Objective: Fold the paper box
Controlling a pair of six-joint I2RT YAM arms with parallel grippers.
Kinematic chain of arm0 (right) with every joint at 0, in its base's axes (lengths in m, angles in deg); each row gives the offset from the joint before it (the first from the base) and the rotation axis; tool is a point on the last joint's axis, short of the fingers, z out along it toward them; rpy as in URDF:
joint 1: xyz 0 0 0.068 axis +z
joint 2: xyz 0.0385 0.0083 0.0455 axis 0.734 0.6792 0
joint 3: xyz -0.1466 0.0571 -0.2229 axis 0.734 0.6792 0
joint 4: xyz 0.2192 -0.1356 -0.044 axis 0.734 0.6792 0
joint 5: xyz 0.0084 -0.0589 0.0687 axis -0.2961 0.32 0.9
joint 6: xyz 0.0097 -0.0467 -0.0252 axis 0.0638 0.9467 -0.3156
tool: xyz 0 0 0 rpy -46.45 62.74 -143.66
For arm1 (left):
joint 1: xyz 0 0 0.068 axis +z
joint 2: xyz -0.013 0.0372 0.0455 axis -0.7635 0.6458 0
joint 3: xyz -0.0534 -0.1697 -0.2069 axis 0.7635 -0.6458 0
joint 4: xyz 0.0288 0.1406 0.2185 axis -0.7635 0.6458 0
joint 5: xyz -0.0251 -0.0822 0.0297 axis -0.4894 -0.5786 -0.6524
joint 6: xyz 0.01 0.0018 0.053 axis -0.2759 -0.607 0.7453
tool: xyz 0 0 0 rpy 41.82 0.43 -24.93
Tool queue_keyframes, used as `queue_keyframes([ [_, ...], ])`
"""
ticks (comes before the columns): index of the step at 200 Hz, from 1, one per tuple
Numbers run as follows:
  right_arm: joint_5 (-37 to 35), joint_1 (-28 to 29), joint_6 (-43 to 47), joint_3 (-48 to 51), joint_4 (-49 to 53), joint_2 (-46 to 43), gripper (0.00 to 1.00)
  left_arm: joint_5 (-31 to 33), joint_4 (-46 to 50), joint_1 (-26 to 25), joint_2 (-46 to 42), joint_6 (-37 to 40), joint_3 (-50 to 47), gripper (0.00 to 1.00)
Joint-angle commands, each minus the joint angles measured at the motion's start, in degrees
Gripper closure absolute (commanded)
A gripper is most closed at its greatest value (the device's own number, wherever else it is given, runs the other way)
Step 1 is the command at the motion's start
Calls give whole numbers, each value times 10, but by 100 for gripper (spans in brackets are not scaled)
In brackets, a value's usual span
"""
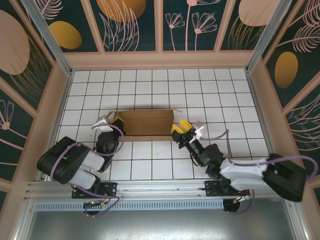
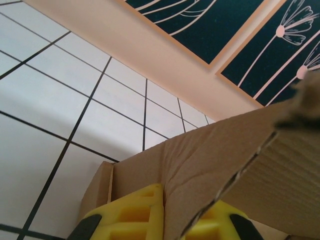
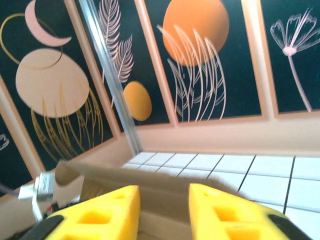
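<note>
From the top, I am looking at the paper box [image 1: 145, 123] lying near the middle of the white tiled surface [image 1: 165, 85], with its long side running from 9 o'clock to 3 o'clock. My left tool [image 1: 116, 120] is sitting at the box's 9 o'clock end. My right tool [image 1: 181, 129] is sitting at its 3 o'clock end. A flat strip of card is lying along the 6 o'clock side.

From the left wrist, I am seeing the left tool [image 2: 180, 205] squeezing tight on a wall of the paper box [image 2: 215, 155]. The card is passing right between the two yellow fingers [image 2: 135, 215] and is rising toward 1 o'clock. A short side piece is standing up at 9 o'clock of the fingers.

From the right wrist, I am seeing the right tool [image 3: 164, 200] with its fingers [image 3: 100, 215] a little apart. Nothing is pinched between them. The edge of the paper box [image 3: 100, 175] is showing just past them.

I am guessing the job is about halfway. Some walls are looking raised. The end flaps and the top are looking unfinished, so I am thinking they are left to fold and tuck in.
</note>
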Motion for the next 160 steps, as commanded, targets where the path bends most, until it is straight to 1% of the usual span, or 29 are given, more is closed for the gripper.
queue_keyframes([
  [1, 84, -67, -54, -91, 241, -34, 76, -18, 40, -1, 22, 39, 18, 94],
  [11, 110, -93, -71, -131, 293, -26, 78, -20, 31, -1, 32, 49, 26, 94],
  [20, 122, -106, -80, -165, 323, -12, 79, -23, 21, -2, 42, 57, 33, 94],
  [35, 151, -122, -90, -238, 378, 34, 82, -29, 7, -2, 55, 70, 44, 94],
  [51, 167, -125, -91, -315, 431, 88, 82, -33, -3, -5, 65, 83, 53, 93],
  [64, 192, -135, -108, -376, 473, 139, 82, -34, -1, -6, 70, 91, 61, 93],
  [71, 194, -139, -117, -406, 493, 167, 82, -35, -2, -6, 74, 94, 64, 93],
  [104, 263, -140, -133, -498, 572, 285, 82, -45, -10, -6, 86, 95, 73, 91],
  [115, 276, -139, -136, -503, 579, 307, 82, -52, -8, -6, 86, 88, 74, 87],
  [123, 279, -135, -137, -498, 577, 315, 83, -58, -2, -6, 84, 82, 76, 83],
  [133, 278, -130, -139, -489, 572, 321, 83, -59, 14, -6, 81, 72, 79, 75],
  [146, 275, -124, -140, -473, 562, 321, 83, -60, 34, -6, 74, 52, 79, 62],
  [160, 267, -118, -141, -455, 548, 319, 84, -62, 53, -6, 67, 28, 79, 55],
])
